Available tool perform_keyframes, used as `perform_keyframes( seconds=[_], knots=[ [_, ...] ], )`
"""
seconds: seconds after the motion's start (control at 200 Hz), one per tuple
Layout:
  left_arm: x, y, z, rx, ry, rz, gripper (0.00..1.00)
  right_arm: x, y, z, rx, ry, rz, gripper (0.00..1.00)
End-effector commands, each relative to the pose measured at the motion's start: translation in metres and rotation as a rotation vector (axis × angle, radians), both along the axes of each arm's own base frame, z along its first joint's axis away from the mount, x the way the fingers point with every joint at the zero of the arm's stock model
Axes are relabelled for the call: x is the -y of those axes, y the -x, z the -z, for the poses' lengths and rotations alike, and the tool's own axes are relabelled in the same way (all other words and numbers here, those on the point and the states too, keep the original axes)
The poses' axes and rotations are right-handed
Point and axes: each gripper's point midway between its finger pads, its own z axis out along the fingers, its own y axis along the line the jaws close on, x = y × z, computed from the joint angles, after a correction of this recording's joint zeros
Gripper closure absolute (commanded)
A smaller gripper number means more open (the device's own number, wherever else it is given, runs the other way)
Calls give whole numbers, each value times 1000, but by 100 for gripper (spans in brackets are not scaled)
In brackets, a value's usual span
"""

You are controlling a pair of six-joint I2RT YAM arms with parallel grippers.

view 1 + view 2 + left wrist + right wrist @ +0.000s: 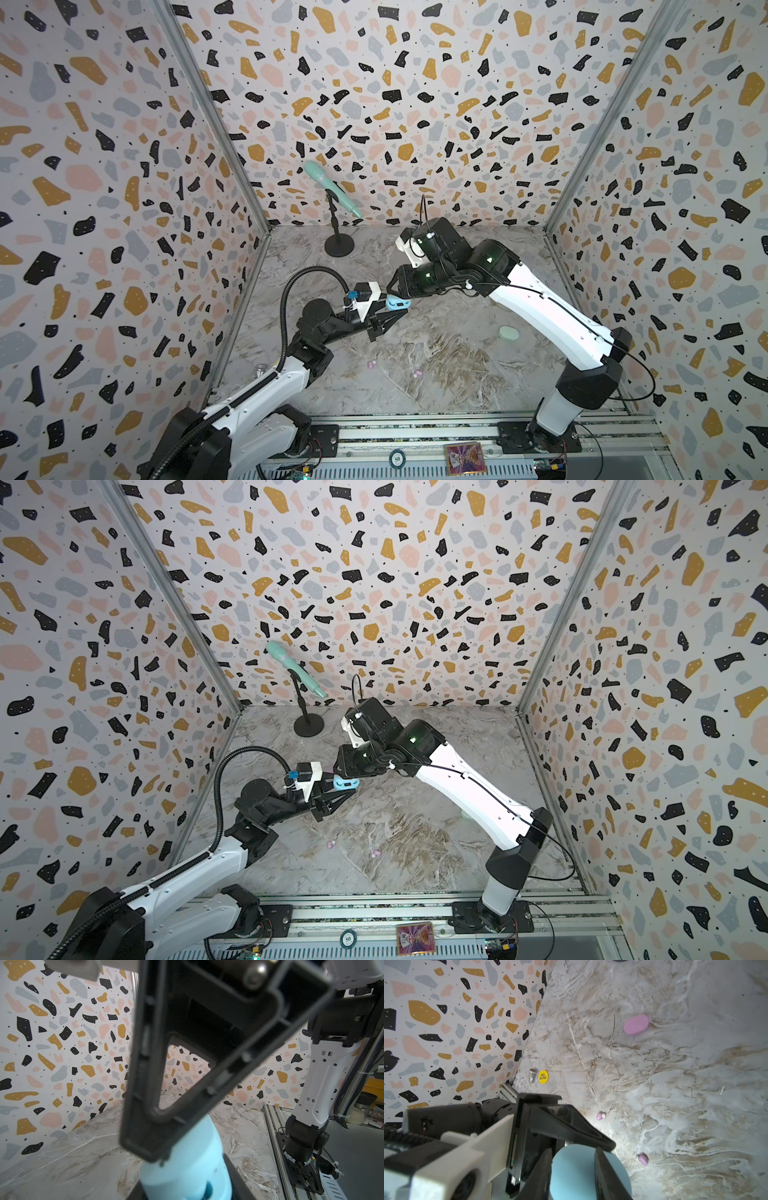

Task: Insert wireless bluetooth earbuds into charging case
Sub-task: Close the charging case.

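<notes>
Blue charging case [397, 303] hangs clamped in the left tool [400, 311], the right tool [573, 1154] half-open astride it, grip unclear. Pink earbuds [600, 1116] lie apart on the bench [675, 1084]; a sideways tug could wrench the case loose.

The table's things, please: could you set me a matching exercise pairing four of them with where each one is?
1. blue case
2. mint case
3. pink buds
4. microphone

A. on a stand at the back
B. two lying apart on the table
C. in the left gripper
D. lying beside the right arm

Pairs: 1-C, 2-D, 3-B, 4-A.
</notes>
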Motion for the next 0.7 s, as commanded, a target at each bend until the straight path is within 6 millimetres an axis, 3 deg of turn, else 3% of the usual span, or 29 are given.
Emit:
perform_keyframes(
  seconds=[0.0, 0.28, 0.441, 0.581, 0.696],
  knots=[
    [-2, 4, -26, 93, 48, -6, 88, 19, 16, -10, -7, 3, 31, 64],
    [-3, 5, -29, 97, 55, -4, 88, 25, 15, 14, -21, 79, 46, 60],
    [-3, 5, -29, 97, 53, -5, 88, 24, 13, 17, -19, 97, 46, 57],
    [-2, 4, -26, 94, 41, -6, 88, 24, 4, 6, 10, 99, 59, 35],
    [-2, 3, -25, 92, 36, -5, 88, 14, 3, 5, 10, 93, 29, 27]
  ],
)
